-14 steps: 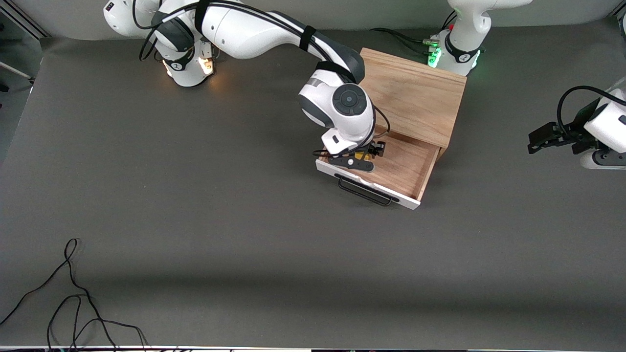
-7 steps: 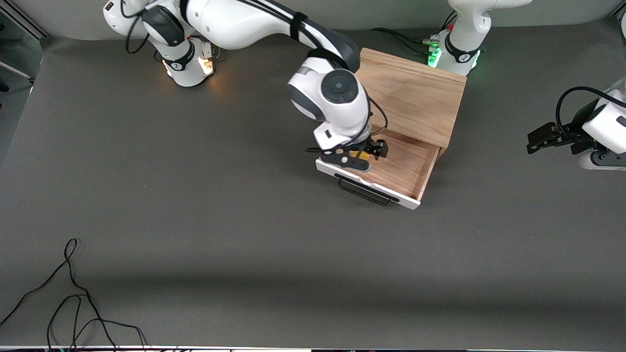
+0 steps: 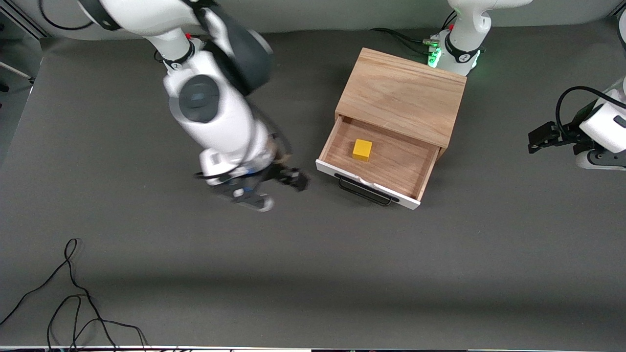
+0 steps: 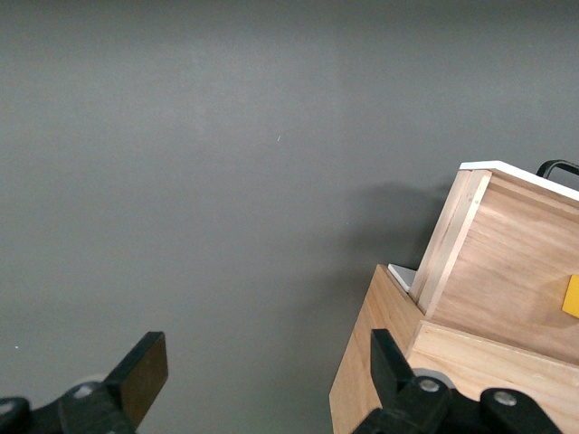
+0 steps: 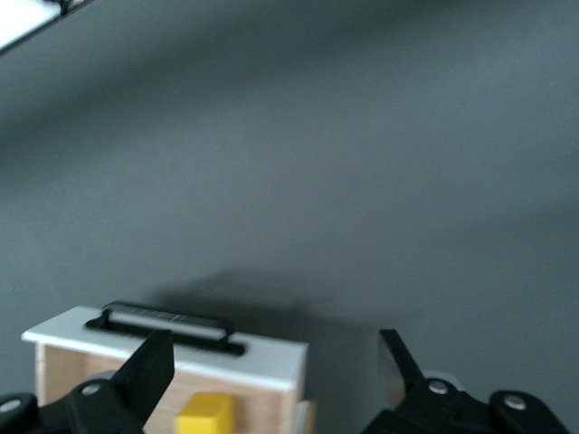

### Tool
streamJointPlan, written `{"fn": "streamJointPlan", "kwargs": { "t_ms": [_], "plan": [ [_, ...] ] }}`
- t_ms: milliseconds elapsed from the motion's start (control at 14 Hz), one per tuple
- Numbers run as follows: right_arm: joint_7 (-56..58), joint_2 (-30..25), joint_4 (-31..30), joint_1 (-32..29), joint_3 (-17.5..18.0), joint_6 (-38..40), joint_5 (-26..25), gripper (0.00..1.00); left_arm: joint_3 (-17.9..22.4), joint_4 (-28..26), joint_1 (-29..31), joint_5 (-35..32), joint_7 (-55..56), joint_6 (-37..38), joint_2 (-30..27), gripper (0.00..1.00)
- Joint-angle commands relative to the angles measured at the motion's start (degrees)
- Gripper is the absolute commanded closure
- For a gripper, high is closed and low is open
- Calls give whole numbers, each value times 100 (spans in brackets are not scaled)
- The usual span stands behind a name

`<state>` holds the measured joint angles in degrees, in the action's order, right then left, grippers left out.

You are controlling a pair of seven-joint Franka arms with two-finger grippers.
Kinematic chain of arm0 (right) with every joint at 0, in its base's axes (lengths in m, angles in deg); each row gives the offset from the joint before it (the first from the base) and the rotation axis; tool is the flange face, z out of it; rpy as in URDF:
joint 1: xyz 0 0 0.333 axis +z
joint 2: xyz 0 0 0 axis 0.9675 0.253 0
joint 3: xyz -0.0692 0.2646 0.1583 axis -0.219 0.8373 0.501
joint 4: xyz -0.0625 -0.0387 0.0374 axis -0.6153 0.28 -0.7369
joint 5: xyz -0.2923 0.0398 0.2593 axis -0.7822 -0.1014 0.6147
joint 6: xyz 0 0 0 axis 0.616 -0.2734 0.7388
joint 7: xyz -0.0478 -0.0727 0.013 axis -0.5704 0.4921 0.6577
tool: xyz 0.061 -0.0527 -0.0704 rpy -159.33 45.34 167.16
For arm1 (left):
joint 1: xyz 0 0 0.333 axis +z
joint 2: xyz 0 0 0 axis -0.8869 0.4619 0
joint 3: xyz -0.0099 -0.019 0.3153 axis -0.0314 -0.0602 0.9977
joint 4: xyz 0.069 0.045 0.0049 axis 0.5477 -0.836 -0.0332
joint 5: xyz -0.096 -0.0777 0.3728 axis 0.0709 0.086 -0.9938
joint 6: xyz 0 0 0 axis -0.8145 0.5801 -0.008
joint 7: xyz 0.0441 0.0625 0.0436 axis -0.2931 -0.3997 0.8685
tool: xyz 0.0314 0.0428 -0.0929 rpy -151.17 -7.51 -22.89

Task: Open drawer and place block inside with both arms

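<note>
From the front you see the block (image 3: pixel 362 149) resting in the open drawer (image 3: pixel 420 180), the right end effector (image 3: pixel 274 183) over bare table (image 3: pixel 146 274) toward the right arm's end and the left end effector (image 3: pixel 538 140) waiting over the left arm's end, so retreat the right arm high, clear of the handle (image 3: pixel 364 191). Your left wrist view alone shows its fingers (image 4: pixel 145 371) spread wide, empty, beside the box (image 4: pixel 507 298). Your right wrist view shows its fingers (image 5: pixel 154 366) wide, empty, facing the drawer's white front (image 5: pixel 172 342).

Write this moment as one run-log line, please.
small yellow cube: in open light-wood drawer | right gripper: open, over table | left gripper: open, waiting
</note>
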<state>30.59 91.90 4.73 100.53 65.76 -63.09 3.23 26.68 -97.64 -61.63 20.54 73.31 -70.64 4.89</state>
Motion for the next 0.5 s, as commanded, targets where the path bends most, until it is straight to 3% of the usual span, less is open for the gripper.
{"fn": "streamJointPlan", "kwargs": {
  "t_ms": [0,286,429],
  "plan": [
    [1053,-1138,-1412,-679,52,14,-55,0,17,-34,-33,-86,-111,36,-47,0],
    [2129,-2236,-2626,-1629,-1,-89,-55,0,17,-17,-33,-24,-111,54,-38,0],
    [2226,-2641,-2909,-1737,-333,-143,-64,0,8,1,-50,-6,-111,89,-47,0]
  ]
}}
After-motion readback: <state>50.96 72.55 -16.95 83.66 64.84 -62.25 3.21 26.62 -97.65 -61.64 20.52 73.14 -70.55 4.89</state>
